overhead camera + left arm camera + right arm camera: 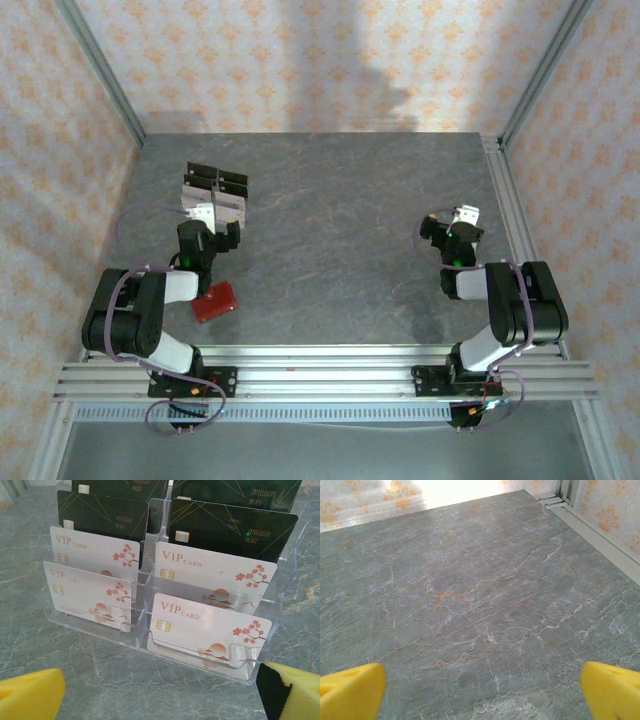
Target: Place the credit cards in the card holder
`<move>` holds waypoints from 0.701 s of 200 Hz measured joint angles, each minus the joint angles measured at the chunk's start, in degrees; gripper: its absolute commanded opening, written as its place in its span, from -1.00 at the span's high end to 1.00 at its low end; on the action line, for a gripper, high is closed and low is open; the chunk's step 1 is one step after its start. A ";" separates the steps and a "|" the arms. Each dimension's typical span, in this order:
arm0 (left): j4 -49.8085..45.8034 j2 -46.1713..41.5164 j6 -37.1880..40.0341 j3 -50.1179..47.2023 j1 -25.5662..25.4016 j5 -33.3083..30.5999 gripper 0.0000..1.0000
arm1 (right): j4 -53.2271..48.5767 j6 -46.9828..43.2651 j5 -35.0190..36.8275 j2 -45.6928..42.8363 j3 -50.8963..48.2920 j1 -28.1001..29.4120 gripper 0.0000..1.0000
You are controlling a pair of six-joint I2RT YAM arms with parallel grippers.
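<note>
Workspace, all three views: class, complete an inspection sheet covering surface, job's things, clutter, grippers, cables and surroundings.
Surface: grey marbled table.
Job's things: pale VIP cards and black cards upright in a clear tiered stand, far left; red card holder lying flat, near left.
Clutter: nothing seen.
Grippers: left gripper open, facing the stand; right gripper open over bare table.
Cables: purple loops beside left arm and right arm.
Surroundings: patterned walls, aluminium frame.

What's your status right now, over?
Left hand open, facing credit cards in clear rack. Right hand open, empty. Card holder lies beside left arm. Nothing blocks the cards.
</note>
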 measured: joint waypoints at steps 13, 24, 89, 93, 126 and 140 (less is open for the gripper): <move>0.00 0.00 0.00 0.00 0.00 -0.02 -1.00 | 0.00 0.00 0.00 -0.02 0.00 0.00 -0.99; -0.46 -0.02 -0.02 0.15 0.00 -0.07 -1.00 | 0.13 0.00 0.00 -0.02 -0.02 0.00 -0.99; -35.45 -6.40 -7.48 26.14 0.02 -4.13 -1.00 | -14.21 4.96 5.35 -20.22 -0.57 0.00 -0.99; -37.24 -6.54 -8.11 27.76 0.02 -4.33 -1.00 | -16.37 5.79 5.29 -21.40 0.76 0.00 -0.99; -52.06 -7.87 -16.04 37.33 0.02 -5.68 -1.00 | -29.20 15.87 1.92 -27.06 10.34 0.00 -0.99; -57.90 -7.78 -18.75 40.17 0.02 -5.90 -1.00 | -31.91 19.10 -1.01 -29.03 11.54 0.00 -0.99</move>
